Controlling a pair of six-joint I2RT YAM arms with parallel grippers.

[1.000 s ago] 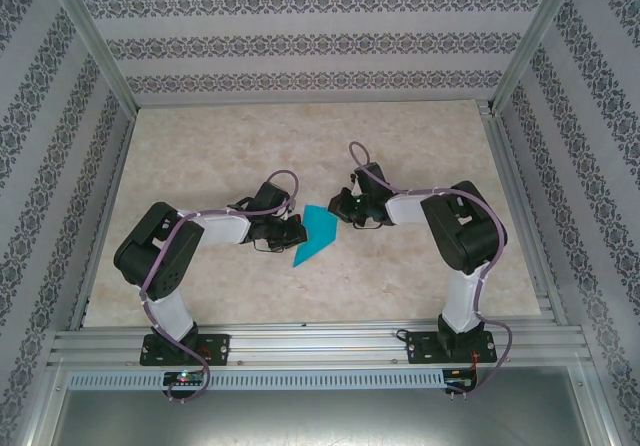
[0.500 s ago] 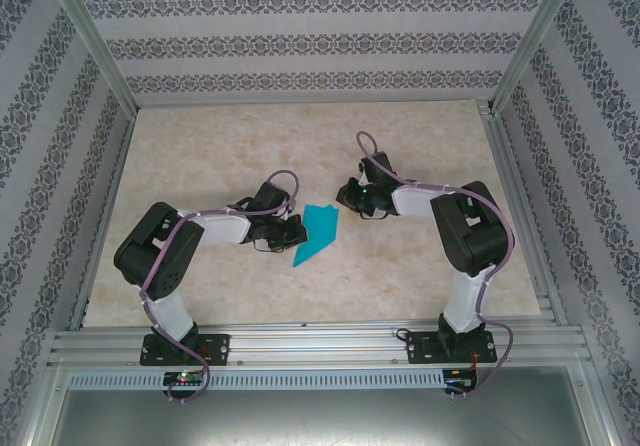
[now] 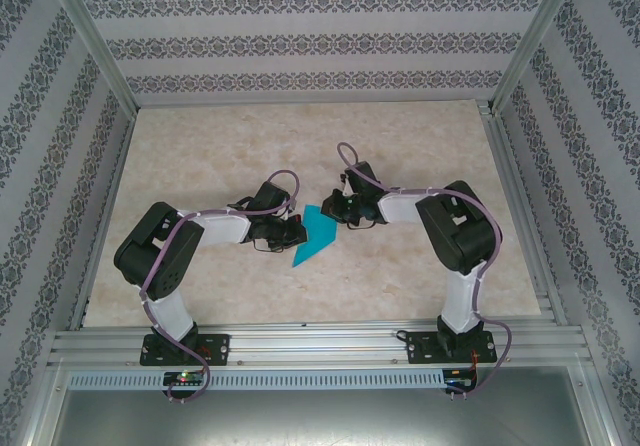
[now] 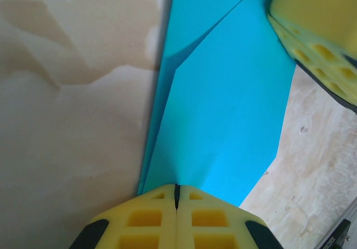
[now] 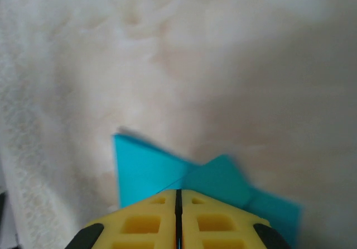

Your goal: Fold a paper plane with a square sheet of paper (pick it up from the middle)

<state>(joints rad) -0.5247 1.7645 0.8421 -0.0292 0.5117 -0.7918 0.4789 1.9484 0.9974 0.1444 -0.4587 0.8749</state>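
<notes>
The square sheet of paper (image 3: 316, 234) lies on the table between the two arms as a turquoise pointed dart, its tip toward the near left. Layered flaps and a crease show on the paper (image 4: 223, 109) in the left wrist view. My left gripper (image 3: 297, 232) is shut, and the left gripper's (image 4: 177, 187) tips rest at the paper's left edge. My right gripper (image 3: 335, 211) is shut at the paper's far right corner. In the right wrist view the right gripper (image 5: 179, 192) sits over the paper (image 5: 150, 171). The right gripper's yellow fingers (image 4: 318, 31) show past the paper in the left wrist view.
The beige marbled table (image 3: 220, 156) is fenced by an aluminium frame (image 3: 300, 341) along its near edge and patterned walls (image 3: 300, 46) on the other three sides. Both arm bases stand on the near rail.
The right gripper drew back to the right, off the paper, then returned to its far right corner. The left gripper and the paper stayed put.
</notes>
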